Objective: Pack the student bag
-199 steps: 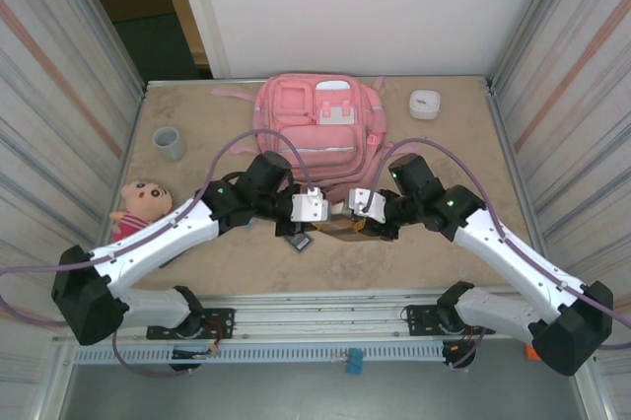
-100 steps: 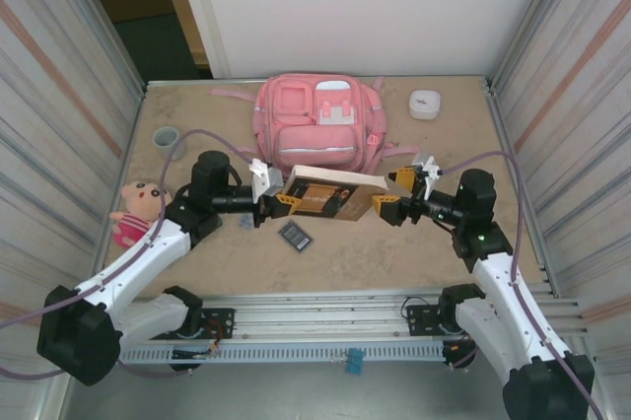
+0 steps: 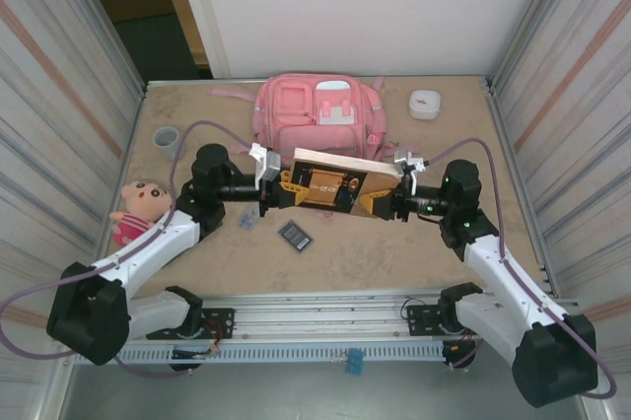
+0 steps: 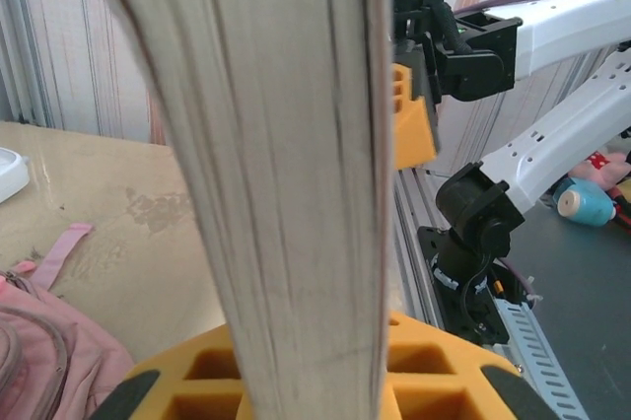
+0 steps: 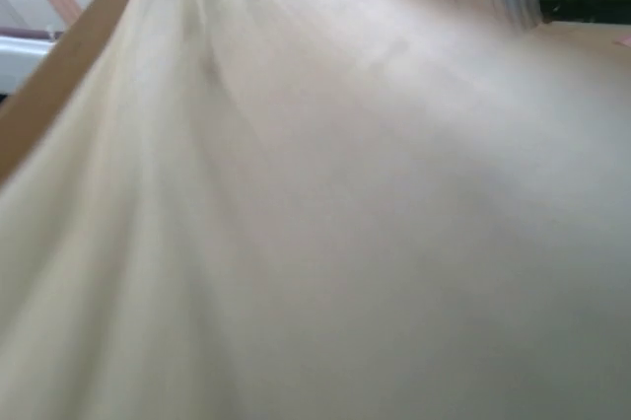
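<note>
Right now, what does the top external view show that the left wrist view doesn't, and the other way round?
Top external: the whole layout, including a doll, a grey cup and a dark flat gadget. Left wrist: the book edge-on with its pages close up, and coloured toys past the table. Shared: the book, clamped at one end by the left gripper, with the right gripper still closing on the other, the pink student bag and the table.

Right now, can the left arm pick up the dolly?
Probably not yet. The left hand is shut on one end of the book; the right hand is still closing on the other. The dolly lies uncovered beside that arm, so it looks reachable once the book is put down.
</note>
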`<state>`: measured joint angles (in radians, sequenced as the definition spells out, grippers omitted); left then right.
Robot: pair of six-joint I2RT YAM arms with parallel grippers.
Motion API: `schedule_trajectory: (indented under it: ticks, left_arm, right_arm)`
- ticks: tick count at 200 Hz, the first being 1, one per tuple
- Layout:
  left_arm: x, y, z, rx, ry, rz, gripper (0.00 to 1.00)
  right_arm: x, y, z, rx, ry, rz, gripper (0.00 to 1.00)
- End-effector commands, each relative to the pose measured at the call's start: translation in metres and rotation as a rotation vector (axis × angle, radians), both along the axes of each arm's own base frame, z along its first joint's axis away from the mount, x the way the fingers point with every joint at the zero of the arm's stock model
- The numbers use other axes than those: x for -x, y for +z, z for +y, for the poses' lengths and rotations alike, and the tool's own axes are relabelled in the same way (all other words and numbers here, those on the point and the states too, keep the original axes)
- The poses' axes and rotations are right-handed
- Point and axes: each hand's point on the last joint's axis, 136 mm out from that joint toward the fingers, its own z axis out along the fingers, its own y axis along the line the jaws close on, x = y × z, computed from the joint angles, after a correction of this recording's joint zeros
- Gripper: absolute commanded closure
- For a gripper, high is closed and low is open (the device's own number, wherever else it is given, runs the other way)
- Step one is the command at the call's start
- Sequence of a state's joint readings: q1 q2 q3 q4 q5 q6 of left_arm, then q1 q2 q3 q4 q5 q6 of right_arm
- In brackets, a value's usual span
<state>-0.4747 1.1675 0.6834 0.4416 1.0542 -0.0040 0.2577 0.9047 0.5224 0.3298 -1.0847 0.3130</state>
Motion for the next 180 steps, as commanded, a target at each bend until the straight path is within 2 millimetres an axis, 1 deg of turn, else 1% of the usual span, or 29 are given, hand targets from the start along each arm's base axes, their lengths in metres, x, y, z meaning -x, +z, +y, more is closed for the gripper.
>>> schedule_trajectory:
  ticks: [1,2,3,4,5,14,23,35,44,47,48,50,57,63,64,83,98,116,131,151,180]
  left_arm:
    - [-0.015,0.019,0.001,-0.008,0.081,-0.084,0.62]
    - [-0.016,0.021,0.002,-0.008,0.090,-0.099,0.60]
    - [-0.017,0.016,0.002,-0.022,0.098,-0.088,0.58]
    - [-0.020,0.018,0.002,-0.023,0.109,-0.100,0.57]
    - [-0.020,0.014,0.003,-0.037,0.113,-0.090,0.55]
    - [-0.036,0.004,0.009,-0.107,0.212,-0.118,0.42]
    - [-0.051,-0.010,0.016,-0.195,0.302,-0.146,0.35]
    - [-0.067,-0.031,0.024,-0.316,0.365,-0.196,0.30]
    - [-0.079,-0.047,0.027,-0.401,0.400,-0.225,0.27]
    - [-0.082,-0.054,0.028,-0.431,0.403,-0.228,0.26]
    - [-0.084,-0.052,0.028,-0.433,0.406,-0.238,0.26]
    - [-0.086,-0.057,0.028,-0.452,0.406,-0.238,0.26]
    - [-0.093,-0.070,0.027,-0.509,0.398,-0.246,0.25]
    - [-0.100,-0.075,0.026,-0.548,0.395,-0.257,0.24]
    - [-0.102,-0.079,0.026,-0.558,0.394,-0.254,0.24]
    - [-0.120,-0.105,0.016,-0.680,0.349,-0.289,0.20]
    - [-0.141,-0.123,0.017,-0.743,0.358,-0.316,0.18]
    - [-0.165,-0.134,0.016,-0.761,0.368,-0.334,0.17]
    - [-0.182,-0.137,0.013,-0.763,0.378,-0.354,0.16]
    - [-0.196,-0.145,0.006,-0.781,0.358,-0.386,0.14]
    - [-0.203,-0.168,-0.001,-0.833,0.295,-0.382,0.12]
  right_arm:
    - [-0.006,0.024,-0.009,-0.027,-0.004,-0.045,1.00]
    - [-0.008,0.024,-0.011,-0.027,-0.013,-0.042,1.00]
    - [-0.009,0.024,-0.012,-0.027,-0.021,-0.039,1.00]
    - [-0.011,0.024,-0.014,-0.027,-0.030,-0.039,1.00]
    - [-0.012,0.024,-0.015,-0.027,-0.039,-0.035,1.00]
    - [-0.028,0.022,-0.030,-0.035,-0.135,0.007,1.00]
    - [-0.045,0.016,-0.048,-0.048,-0.246,0.066,1.00]
    - [-0.066,0.010,-0.072,-0.078,-0.385,0.158,1.00]
    - [-0.077,0.003,-0.087,-0.104,-0.466,0.233,1.00]
    - [-0.080,0.001,-0.091,-0.111,-0.487,0.255,1.00]
    - [-0.081,0.000,-0.093,-0.113,-0.495,0.264,1.00]
    - [-0.083,-0.002,-0.095,-0.117,-0.510,0.280,1.00]
    - [-0.088,-0.007,-0.102,-0.127,-0.546,0.330,1.00]
    - [-0.091,-0.011,-0.105,-0.128,-0.569,0.366,1.00]
    - [-0.092,-0.012,-0.106,-0.128,-0.573,0.370,1.00]
    - [-0.097,-0.018,-0.113,-0.118,-0.628,0.418,1.00]
    - [-0.097,-0.022,-0.117,-0.114,-0.669,0.432,1.00]
    - [-0.094,-0.023,-0.117,-0.098,-0.666,0.429,1.00]
    - [-0.091,-0.024,-0.115,-0.083,-0.659,0.425,1.00]
    - [-0.090,-0.026,-0.115,-0.065,-0.664,0.416,1.00]
    - [-0.087,-0.031,-0.114,-0.049,-0.662,0.419,1.00]
